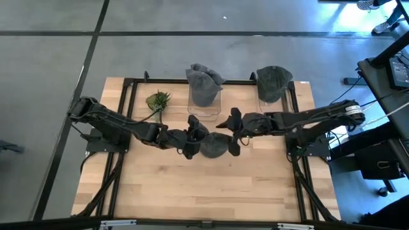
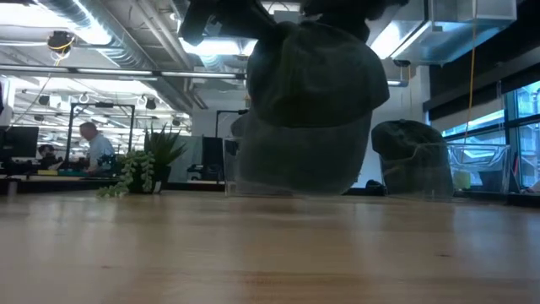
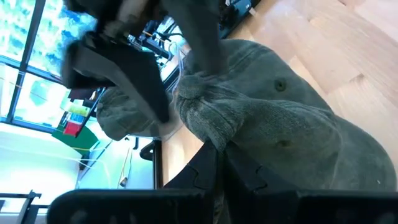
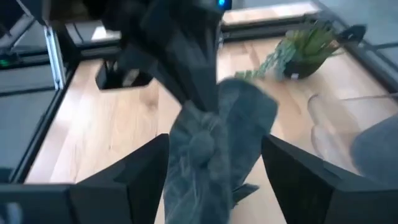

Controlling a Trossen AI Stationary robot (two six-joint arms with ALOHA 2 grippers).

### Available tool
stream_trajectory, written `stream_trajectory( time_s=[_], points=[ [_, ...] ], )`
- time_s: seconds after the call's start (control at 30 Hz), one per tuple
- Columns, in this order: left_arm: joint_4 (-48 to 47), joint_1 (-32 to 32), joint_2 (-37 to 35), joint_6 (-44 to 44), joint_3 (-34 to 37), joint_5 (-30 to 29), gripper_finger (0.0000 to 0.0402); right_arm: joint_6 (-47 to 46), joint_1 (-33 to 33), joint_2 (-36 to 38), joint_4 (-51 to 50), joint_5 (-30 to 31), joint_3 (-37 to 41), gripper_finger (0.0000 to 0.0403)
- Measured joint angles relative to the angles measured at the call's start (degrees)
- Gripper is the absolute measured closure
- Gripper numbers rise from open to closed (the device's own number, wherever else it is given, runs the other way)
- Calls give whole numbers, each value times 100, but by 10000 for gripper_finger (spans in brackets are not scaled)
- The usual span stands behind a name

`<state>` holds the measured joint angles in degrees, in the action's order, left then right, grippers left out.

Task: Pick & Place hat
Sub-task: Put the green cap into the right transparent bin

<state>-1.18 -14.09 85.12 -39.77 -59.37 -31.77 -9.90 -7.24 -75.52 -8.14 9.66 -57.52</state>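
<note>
A dark grey-green hat [image 1: 214, 145] is up in the air over the middle of the table, well above the wood in the low view [image 2: 308, 101]. My left gripper [image 1: 192, 137] comes in from the table's left and is shut on the hat's cloth [image 3: 292, 124]. My right gripper [image 1: 234, 133] reaches in from the right and is open. Its fingers stand on either side of a hanging strip of the hat [image 4: 211, 143]. My left gripper [image 3: 217, 171] pinches a bunched fold of the hat's cloth [image 3: 202, 115] between its two fingers, coming from the table's left. The hat is lifted clear and hangs below the fingers. My right gripper [image 4: 214, 180] has the cloth between its spread fingers; whether they touch it, I cannot tell.
Two more hats sit on clear stands at the far edge [image 1: 204, 84] [image 1: 273, 82]. A small plant [image 1: 158, 101] stands far left of them. A black frame [image 1: 128, 82] rims the table. Bare wood lies on the near half [image 1: 204, 188]. A person [image 2: 93, 143] shows in the room behind.
</note>
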Motion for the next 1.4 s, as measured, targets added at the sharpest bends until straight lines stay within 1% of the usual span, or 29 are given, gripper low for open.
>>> stream_trajectory(
  time_s=[0.13, 0.2, 0.3, 0.4, 0.53, 0.63, 0.8, 0.93, 1.03, 1.13, 1.3, 1.4],
  points=[
    [17, 0, 0, 0, 0, -4, 394, -15, 34, -233, 46, -253, 0, 161],
    [17, 0, 0, 4, 0, -7, 394, -43, 41, -250, 78, -282, 0, 170],
    [15, 0, 0, 124, 0, -1, 394, -38, 41, -250, 142, -283, 0, 197],
    [15, 0, 0, 242, 0, -7, 393, -17, 41, -250, 177, -283, 0, 243],
    [15, 0, 0, 263, 0, -7, 392, -20, 41, -250, 168, -283, 0, 320],
    [17, 0, 0, 256, -2, -13, 383, -38, 39, -250, 142, -285, 0, 374],
    [15, 0, 0, 224, -4, -18, 362, -137, 39, -246, 140, -283, 0, 376],
    [12, 0, 0, 376, -4, -17, 347, -167, 39, -231, 131, -283, 0, 375],
    [17, -4, -3, 490, -4, -15, 326, -143, 39, -120, -11, -283, 0, 376],
    [18, -4, -28, 818, -4, 26, 296, -127, 36, 121, -275, -154, 2, 375],
    [-27, 63, -50, 1232, -7, 379, 250, 19, 64, 796, -926, 62, -1, 375],
    [-209, 181, -128, 1495, -7, 800, 236, 178, 82, 1271, -1844, 530, -224, 375]
  ],
)
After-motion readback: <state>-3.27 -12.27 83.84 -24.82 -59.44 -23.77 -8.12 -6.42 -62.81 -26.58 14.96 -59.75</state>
